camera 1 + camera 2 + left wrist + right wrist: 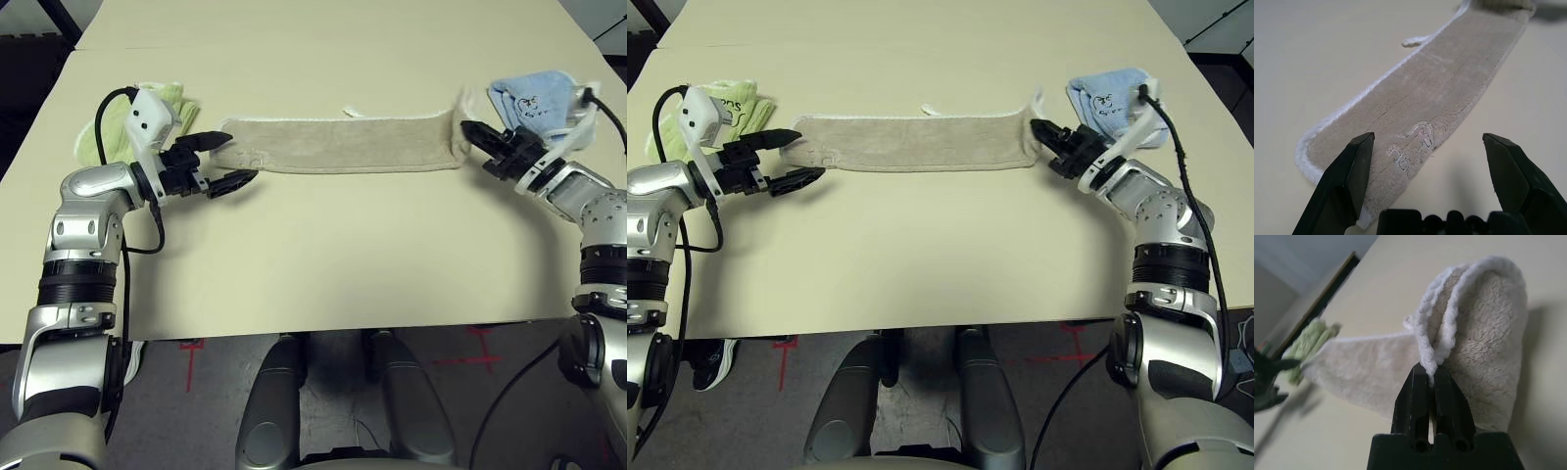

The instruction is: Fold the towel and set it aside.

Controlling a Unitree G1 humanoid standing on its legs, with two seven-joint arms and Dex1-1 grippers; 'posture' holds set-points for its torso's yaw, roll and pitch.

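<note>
The towel (343,144) lies in a long, thin strip on the table (323,264), stretched between the 2 grippers. The right gripper (1431,377) has its 2 black fingers pinched tight on the white edge at its end of the towel — that end is lifted up and bunched. The left gripper (223,162) has its fingers spread wide apart, holding nothing, with the other towel end right in front of them. A green towel (118,127) sits just behind the left gripper, and a blue towel (534,98) just behind the right one.

The cream table (323,255) carries 3 towels: a beige towel (343,145) lying lengthwise mid-table, a green towel (108,132) near the left edge, a blue towel (534,98) near the right edge.
</note>
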